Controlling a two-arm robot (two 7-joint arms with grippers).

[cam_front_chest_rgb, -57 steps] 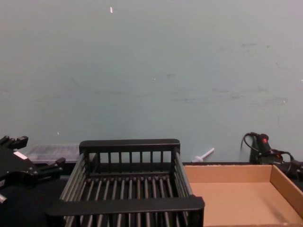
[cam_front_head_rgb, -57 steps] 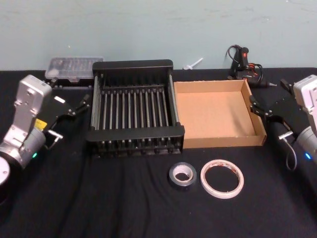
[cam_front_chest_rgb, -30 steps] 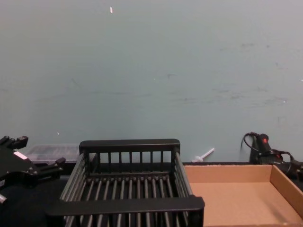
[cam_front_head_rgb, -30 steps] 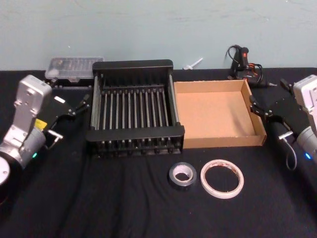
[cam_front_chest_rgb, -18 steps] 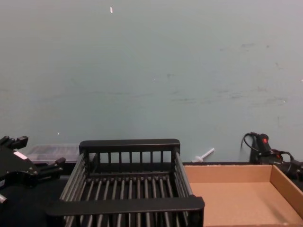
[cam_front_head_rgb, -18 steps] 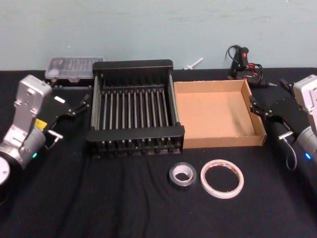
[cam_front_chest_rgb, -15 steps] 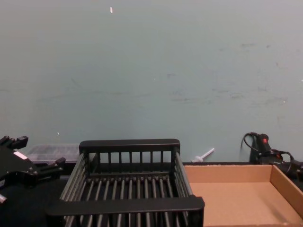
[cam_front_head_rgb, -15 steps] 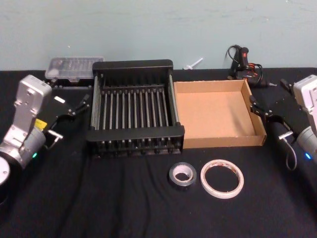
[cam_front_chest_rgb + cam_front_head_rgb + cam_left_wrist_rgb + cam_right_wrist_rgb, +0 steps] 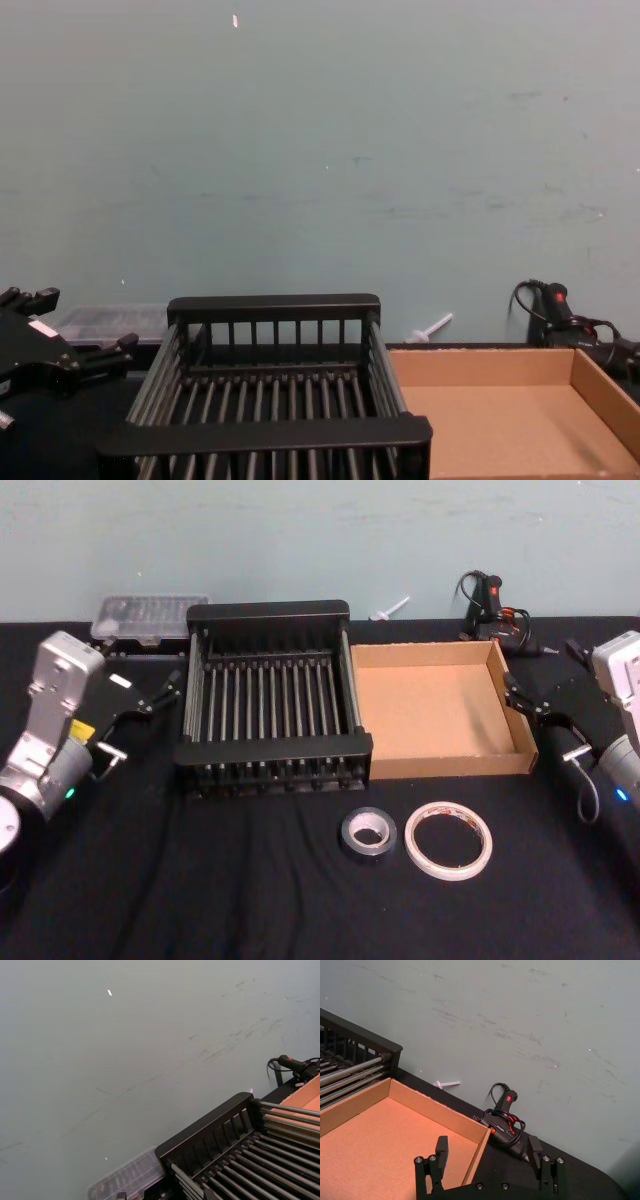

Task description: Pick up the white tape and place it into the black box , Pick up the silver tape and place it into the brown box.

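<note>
The white tape [image 9: 448,840] lies flat on the black table in front of the brown box [image 9: 430,710], with the silver tape [image 9: 367,832] just to its left. The black box [image 9: 268,611] stands left of the cardboard tray, touching it; both are empty. In the chest view the black box [image 9: 270,308] and brown box [image 9: 500,415] show side on. My left gripper [image 9: 160,690] hovers open left of the crate, also as the left gripper [image 9: 85,322]. My right gripper [image 9: 540,672] is open beside the tray's right wall, its fingers [image 9: 441,1147] spread wide.
A clear plastic case [image 9: 150,615] sits behind the crate at the back left. A black glue gun [image 9: 490,600] with cables and a small white piece [image 9: 390,607] lie by the wall at the back right. Open black cloth surrounds the two rolls.
</note>
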